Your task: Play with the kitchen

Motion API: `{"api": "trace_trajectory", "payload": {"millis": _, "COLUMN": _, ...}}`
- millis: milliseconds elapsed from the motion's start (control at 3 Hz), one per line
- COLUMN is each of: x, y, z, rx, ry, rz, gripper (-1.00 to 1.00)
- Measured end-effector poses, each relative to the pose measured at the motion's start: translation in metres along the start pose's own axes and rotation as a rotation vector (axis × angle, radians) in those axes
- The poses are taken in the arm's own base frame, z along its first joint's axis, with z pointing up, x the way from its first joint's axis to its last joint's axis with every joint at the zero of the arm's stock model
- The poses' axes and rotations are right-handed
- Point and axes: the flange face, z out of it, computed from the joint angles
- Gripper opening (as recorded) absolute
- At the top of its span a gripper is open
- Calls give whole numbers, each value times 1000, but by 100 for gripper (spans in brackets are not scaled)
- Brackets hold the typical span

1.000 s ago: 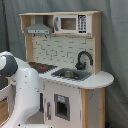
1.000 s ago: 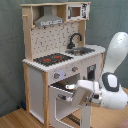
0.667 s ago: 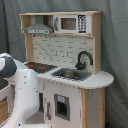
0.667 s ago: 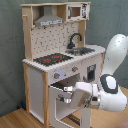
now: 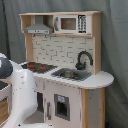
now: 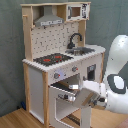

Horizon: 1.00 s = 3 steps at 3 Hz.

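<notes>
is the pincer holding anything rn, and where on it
No: the pincer sits at the top edge of the kitchen's open oven door, but it is open and holds nothing.

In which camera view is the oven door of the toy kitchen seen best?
The second exterior view shows it best: the oven door hangs open below the stovetop, facing the camera, with the robot arm beside it. In the first exterior view the robot arm covers that side of the kitchen, so the oven door is hidden.

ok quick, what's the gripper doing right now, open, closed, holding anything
Gripper: at the open oven door of the kitchen; it is open and holds nothing.
</notes>
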Motion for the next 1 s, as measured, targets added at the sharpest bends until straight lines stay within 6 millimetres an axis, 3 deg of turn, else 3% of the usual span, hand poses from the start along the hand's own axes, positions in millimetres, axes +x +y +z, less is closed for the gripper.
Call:
{"api": "trace_trajectory", "payload": {"millis": 333, "x": -27, "y": -26, "z": 13, "rx": -22, "ry": -88, "rz": -15, "gripper": 100}}
{"api": "trace_trajectory", "payload": {"millis": 667, "x": -25, "y": -33, "z": 17, "rx": -59, "ry": -157, "rz": -6, "gripper": 100}}
{"api": "trace_trajectory", "payload": {"millis": 1000, "x": -4, "y": -25, "z": 1, "rx": -98, "ry": -209, "rz": 0, "gripper": 100}}
